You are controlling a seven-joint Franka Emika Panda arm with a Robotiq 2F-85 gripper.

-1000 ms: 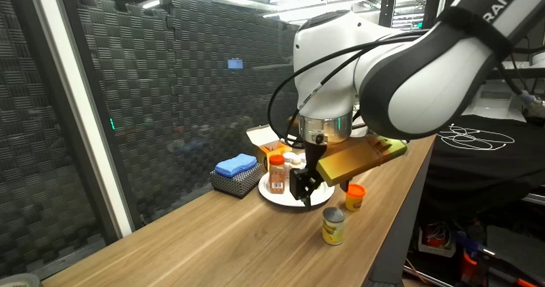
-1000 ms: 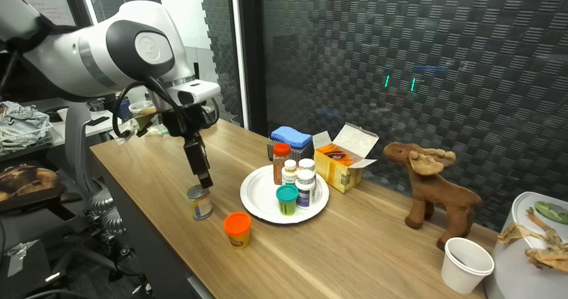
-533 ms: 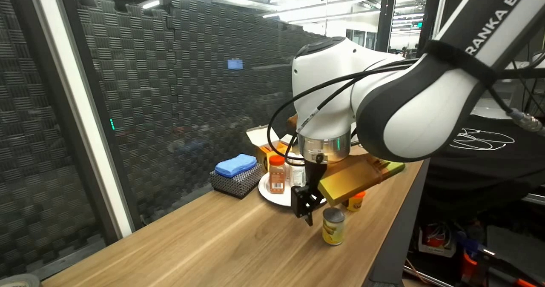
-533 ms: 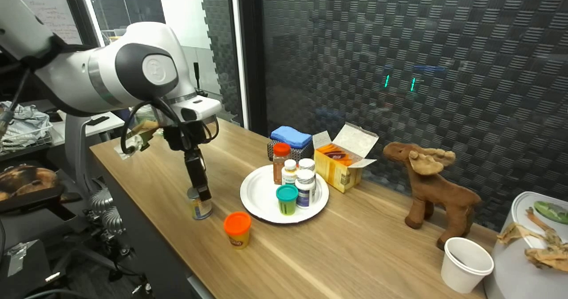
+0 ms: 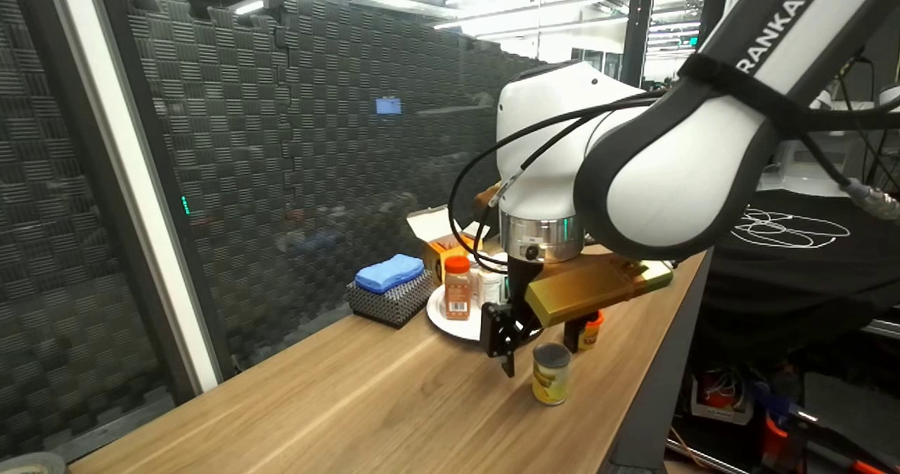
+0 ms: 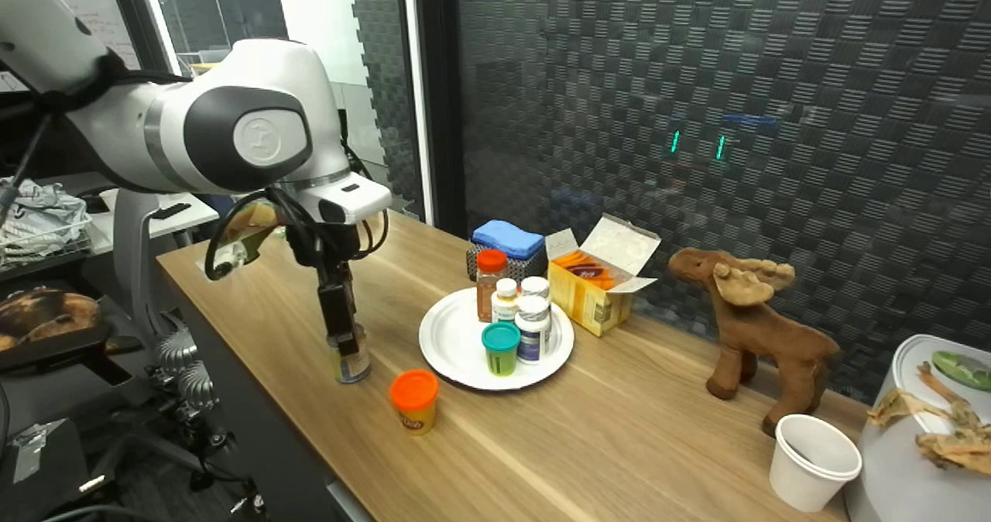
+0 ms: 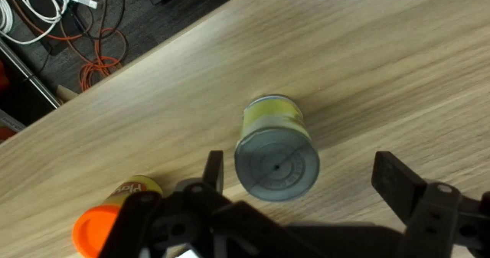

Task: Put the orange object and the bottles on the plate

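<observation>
My gripper (image 7: 298, 165) is open over a yellow-labelled tin can (image 7: 276, 166) standing upright on the table. In the wrist view the can's grey top lies between the two fingers, closer to the left one, and neither finger appears to touch it. The orange object, a tub with a bright orange lid (image 6: 414, 392), stands on the table beside the can. On the white plate (image 6: 449, 348) are a red-capped bottle (image 6: 486, 293), several white bottles (image 6: 533, 332) and a teal-lidded green jar (image 6: 501, 349). The arm partly hides the plate (image 5: 441, 316) in an exterior view.
Behind the plate sit a blue sponge (image 6: 508, 238) on a dark block and an open yellow box (image 6: 592, 290). A brown moose toy (image 6: 762, 336) and white paper cups (image 6: 813, 460) stand farther along. The table edge (image 7: 126, 66) runs close to the can.
My gripper has come down to the can and then shifted slightly, its fingers still apart. The can, the tub, the plate and the bottles have stayed where they were.
</observation>
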